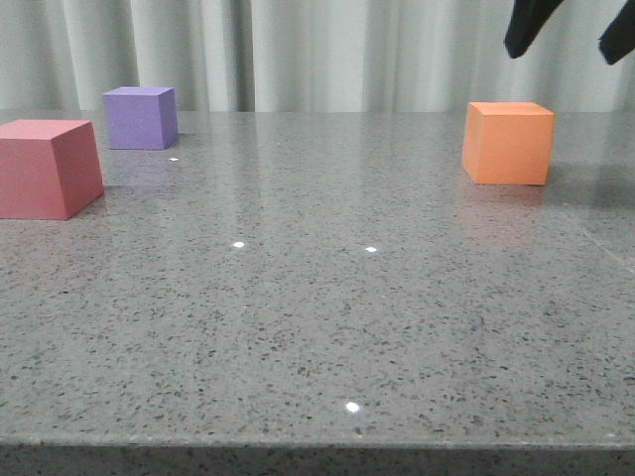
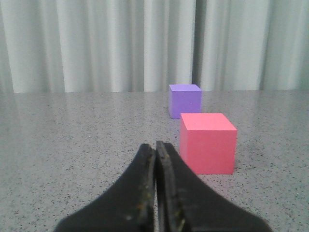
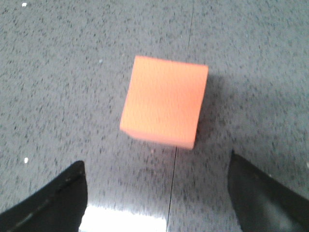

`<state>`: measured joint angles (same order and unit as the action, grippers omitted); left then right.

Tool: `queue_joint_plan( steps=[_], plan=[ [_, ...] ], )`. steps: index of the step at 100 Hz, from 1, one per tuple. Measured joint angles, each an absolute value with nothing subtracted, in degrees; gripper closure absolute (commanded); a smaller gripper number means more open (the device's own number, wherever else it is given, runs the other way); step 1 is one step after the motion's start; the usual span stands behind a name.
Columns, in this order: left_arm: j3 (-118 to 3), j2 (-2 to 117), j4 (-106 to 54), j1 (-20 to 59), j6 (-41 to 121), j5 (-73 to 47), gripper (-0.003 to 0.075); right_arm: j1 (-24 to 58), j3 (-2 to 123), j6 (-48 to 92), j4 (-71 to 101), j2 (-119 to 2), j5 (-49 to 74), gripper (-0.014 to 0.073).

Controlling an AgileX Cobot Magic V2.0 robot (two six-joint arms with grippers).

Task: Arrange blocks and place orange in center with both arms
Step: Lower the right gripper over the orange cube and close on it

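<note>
Tabletop (image 1: 327,347), grey, speckled and glossy, fills the near part of the front view and lies bare there, with small bright light spots on it. Farther back on the left stands the red-pink cube (image 1: 45,167), flat on the table at the left edge of the view, one vertical edge turned slightly toward the camera. Behind it and a little to its right sits the purple cube (image 1: 141,117), apart from the red-pink one and closer to the pale curtain (image 1: 298,50). On the right side, between the red-pink and purple cubes in depth, rests the orange cube (image 1: 507,143), upright on one face, well apart from the other two; being a cube, it has no long axis, and its front face points nearly straight at the camera. Above and to the right of it, the right gripper (image 1: 571,35) hangs in the air with its black fingers spread wide, touching nothing; from its wrist camera the orange cube lies on the table beyond the two separated fingertips (image 3: 53,198), slightly rotated against them. The left gripper (image 2: 155,150) has its fingers pressed together with nothing between them, and its wrist view shows the red-pink cube just ahead, the purple one beyond.
</note>
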<state>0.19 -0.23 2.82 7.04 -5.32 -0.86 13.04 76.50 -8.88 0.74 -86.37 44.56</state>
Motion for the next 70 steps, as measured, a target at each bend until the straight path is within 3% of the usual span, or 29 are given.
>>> queue_joint_plan(
  steps=[59, 70],
  plan=[
    [0.2, -0.2, 2.8, 7.0, -5.3, -0.9, 0.0741, 13.0, 85.6, -9.1, -0.9, -101.1, 43.8, 0.0001],
    [0.2, -0.2, 2.8, 7.0, -5.3, -0.9, 0.0741, 13.0, 85.6, -9.1, -0.9, -102.9, 43.8, 0.006]
  ],
)
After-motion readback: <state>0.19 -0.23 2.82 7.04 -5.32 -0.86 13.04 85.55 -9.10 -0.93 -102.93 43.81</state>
